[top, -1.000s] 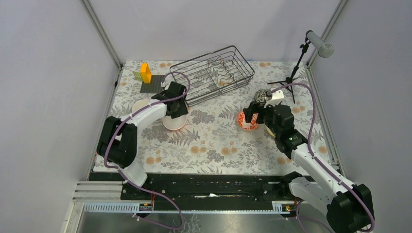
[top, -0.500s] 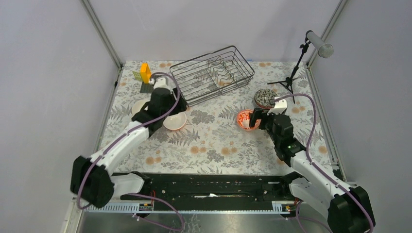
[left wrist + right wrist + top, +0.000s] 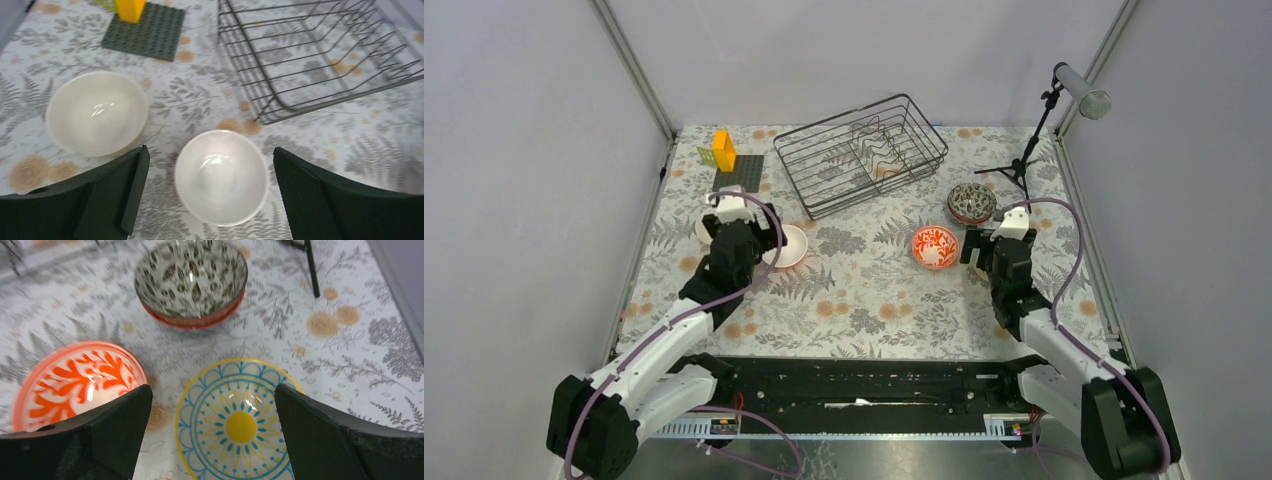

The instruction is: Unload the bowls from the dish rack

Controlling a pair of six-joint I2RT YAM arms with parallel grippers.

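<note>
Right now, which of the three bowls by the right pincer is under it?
The blue-and-yellow bowl, framed by the fingers of the right pincer. The orange bowl sits off to its left; the leaf-print bowl lies farther out.

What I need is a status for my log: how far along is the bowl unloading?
Done, it seems: the dish rack holds no bowl, and five stand outside it: two cream bowls left, the orange-patterned bowl, leaf-patterned bowl and blue-and-yellow bowl right. In hand: nothing; the left tool and right tool are open and empty. Left: apparently nothing.
</note>
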